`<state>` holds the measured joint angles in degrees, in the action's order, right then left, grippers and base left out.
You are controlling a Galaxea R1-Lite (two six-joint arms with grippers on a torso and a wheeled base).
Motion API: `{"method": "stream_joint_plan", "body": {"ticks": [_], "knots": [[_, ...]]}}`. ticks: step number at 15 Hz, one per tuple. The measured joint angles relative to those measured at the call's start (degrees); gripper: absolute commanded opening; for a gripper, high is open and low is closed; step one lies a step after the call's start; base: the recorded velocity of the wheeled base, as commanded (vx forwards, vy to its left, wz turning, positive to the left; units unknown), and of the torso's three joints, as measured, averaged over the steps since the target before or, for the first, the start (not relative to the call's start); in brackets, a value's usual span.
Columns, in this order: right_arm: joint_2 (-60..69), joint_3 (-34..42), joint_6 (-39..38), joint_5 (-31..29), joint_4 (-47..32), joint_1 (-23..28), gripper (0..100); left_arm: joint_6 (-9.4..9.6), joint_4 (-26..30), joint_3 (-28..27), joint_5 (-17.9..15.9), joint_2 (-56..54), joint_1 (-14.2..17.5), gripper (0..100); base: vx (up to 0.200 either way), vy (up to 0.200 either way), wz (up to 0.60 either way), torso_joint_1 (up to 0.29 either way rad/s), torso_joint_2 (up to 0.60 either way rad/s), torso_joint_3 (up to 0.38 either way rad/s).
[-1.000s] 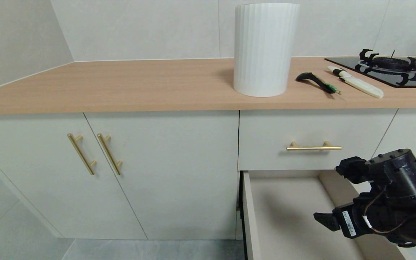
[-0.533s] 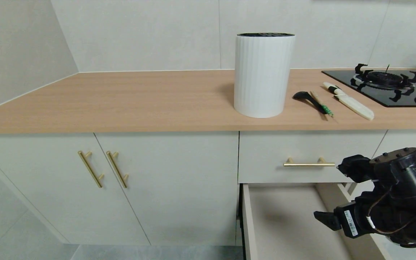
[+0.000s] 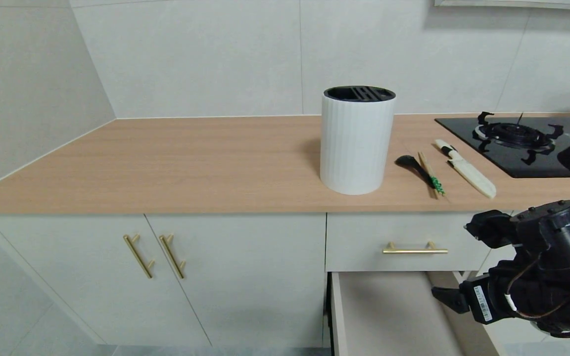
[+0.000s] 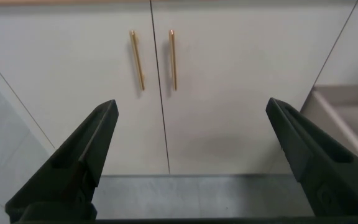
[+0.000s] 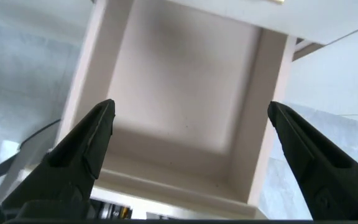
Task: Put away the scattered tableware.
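Bright, even, diffuse light; soft shadow left of white holder [image 3: 357,143] on countertop [image 3: 191,163]; dim shade inside drawer [image 3: 389,316].

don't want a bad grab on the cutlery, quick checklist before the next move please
1. lower drawer open to receive items: ok
2. right gripper open, holding nothing, over the drawer: ok
3. left gripper open, holding nothing: ok
4. targets on countertop beside white knife block (black spoon, chopsticks, knife): ok
5. black spoon apart from chopsticks for a single pick: not ok, they appear to cross
6. knife blade covered: cannot tell
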<state>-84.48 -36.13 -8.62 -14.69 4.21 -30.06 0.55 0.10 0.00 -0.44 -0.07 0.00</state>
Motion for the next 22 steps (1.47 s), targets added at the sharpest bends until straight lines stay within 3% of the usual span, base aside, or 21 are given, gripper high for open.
{"method": "stream_joint_plan", "body": {"ticks": [5,8,15,22], "knots": [[0.15,-0.17,0.02,-1.27,0.15,0.0,100,0.02,0.0,0.0,0.0,0.0,0.0,100,0.0,0.0,0.0,0.154,-0.36,-0.215],[0.61,-1.55,0.85,-1.54,4.74,0.0,100,0.02,0.0,0.0,0.0,0.0,0.0,100,0.0,0.0,0.0,0.018,-0.05,-0.026],[-8.94,-20.57,-2.6,-2.22,1.76,4.92,100,0.02,0.0,0.0,0.0,0.0,0.0,100,0.0,0.0,0.0,0.0,0.0,0.0],[-17.18,-29.0,-10.79,-8.08,-3.43,6.89,100,0.0,0.0,0.0,0.0,0.0,0.0,100,0.0,0.0,0.0,0.0,0.0,0.0]]}}
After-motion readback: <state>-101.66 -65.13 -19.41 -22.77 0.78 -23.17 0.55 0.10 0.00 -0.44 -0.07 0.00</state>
